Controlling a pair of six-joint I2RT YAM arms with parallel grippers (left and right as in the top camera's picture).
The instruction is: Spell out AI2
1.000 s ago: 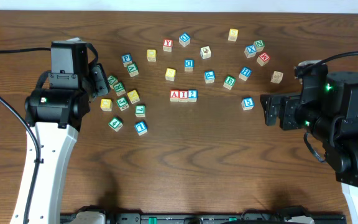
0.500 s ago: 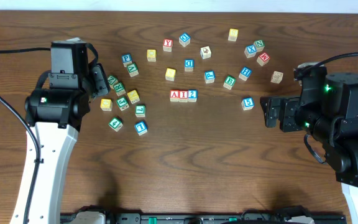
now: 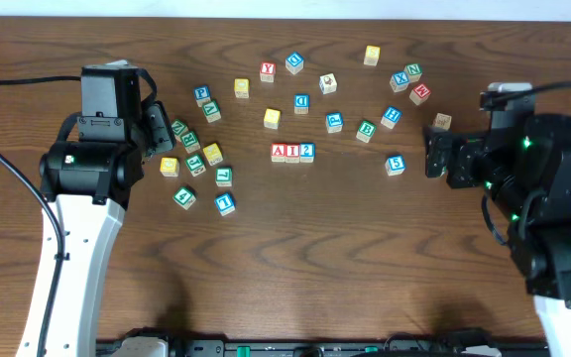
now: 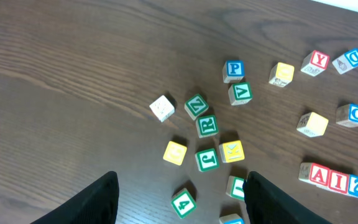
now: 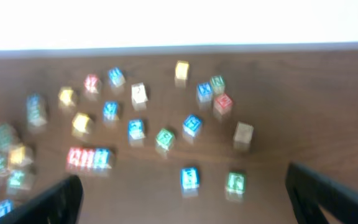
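Three blocks (image 3: 292, 152): A, I, 2 touching in row, ctr of worktop (image 3: 365, 258).
Left tool (image 4: 182, 182): released, empty.
Right tool (image 5: 182, 177): released, empty; view blurry.

spare blocks (image 3: 272, 118) scattered on wooden table (image 3: 315, 248).

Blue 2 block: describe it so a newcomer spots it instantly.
On the wooden table, find the one tidy row of three touching blocks, near the middle. The blue 2 block is the row's end toward the right arm; its two rowmates have red letters.
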